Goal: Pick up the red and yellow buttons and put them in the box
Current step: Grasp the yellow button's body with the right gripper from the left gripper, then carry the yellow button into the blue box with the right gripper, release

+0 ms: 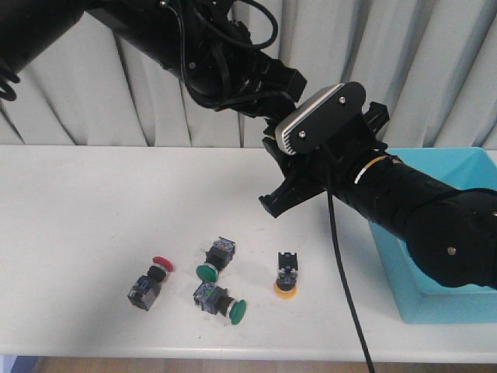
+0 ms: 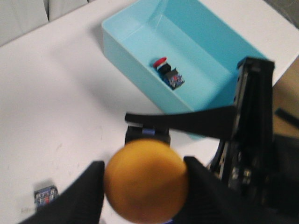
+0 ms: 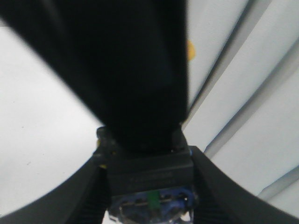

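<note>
A yellow button [image 2: 145, 181] hangs in the air between both arms. My left gripper [image 2: 145, 184] is shut on its round yellow cap. My right gripper [image 3: 149, 186] is shut on its black body [image 3: 150, 172] from the other side. In the front view the two grippers meet above the table's middle, left gripper [image 1: 273, 124] over right gripper [image 1: 278, 175], and the held button is hidden there. The turquoise box [image 1: 435, 256] stands at the right with one red button [image 2: 161, 62] inside. On the table lie another red button [image 1: 161, 264] and another yellow button [image 1: 285, 289], cap down.
Two green-capped switches [image 1: 206, 271] [image 1: 237, 310] lie between the red and yellow buttons near the front edge. A cable [image 1: 345, 295] hangs from the right arm across the table beside the box. Curtains close off the back.
</note>
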Controlling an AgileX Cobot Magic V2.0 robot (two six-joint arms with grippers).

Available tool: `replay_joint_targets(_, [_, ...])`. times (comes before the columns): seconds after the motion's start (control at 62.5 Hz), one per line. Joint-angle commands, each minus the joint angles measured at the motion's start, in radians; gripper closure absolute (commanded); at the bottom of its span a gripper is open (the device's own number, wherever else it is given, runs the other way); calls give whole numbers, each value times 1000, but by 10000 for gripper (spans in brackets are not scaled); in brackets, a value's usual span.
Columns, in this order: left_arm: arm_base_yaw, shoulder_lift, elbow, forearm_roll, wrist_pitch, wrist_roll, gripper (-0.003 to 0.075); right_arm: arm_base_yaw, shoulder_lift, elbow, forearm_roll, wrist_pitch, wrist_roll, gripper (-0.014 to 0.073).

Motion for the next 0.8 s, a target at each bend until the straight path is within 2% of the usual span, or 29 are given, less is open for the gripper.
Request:
replay_joint_targets(0.0, [2,-41,-20,-22,-35,4,257,-2,-31,-28,20,-84,-10,591])
replay_joint_targets(0.24, [2,-59,-20,-22,-20,30,242,-66,-31,-29,122,-90,-65,587])
replay_joint_targets(0.528, [2,-84,-20,32,-29,57,253,-299,-35,-33,253,-68,-65,581])
replay_joint_targets(0.656, [2,-95,-20,180,-32,48,295,-445,-33,-88,310,95,-68,579])
replay_joint_targets(0.784, [2,-103,-20,344,-27,8,400,-601,-22,-167,321,256,-68,576])
